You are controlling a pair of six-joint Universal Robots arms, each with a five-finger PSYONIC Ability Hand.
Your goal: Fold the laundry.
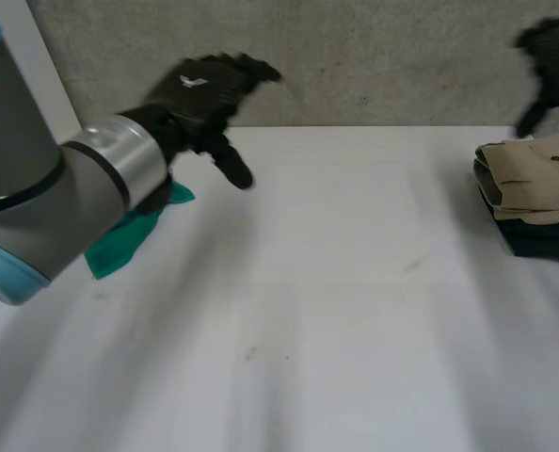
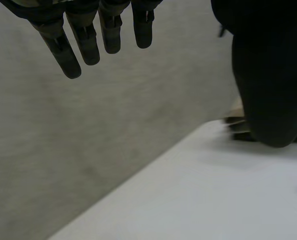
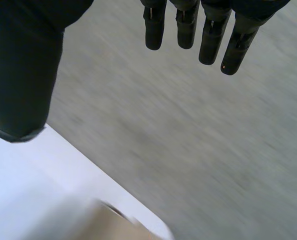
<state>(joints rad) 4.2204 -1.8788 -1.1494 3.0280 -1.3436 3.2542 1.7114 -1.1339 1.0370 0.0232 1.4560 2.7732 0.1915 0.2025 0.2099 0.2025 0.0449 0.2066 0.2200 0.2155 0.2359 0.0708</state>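
Head view: logged folded beige garment [image 1: 535,171] atop dark garment [image 1: 543,240], far right on bench [image 1: 355,311]; green cloth [image 1: 129,237] left, judged soft, limp, best pinched at corners. Found left hand [image 1: 204,89] and right hand [image 1: 554,52] aloft, fingers [image 2: 84,42] straight, empty.

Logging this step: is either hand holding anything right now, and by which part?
Nothing is held. The left hand is open above the table, and the right hand is open near the folded beige garment.
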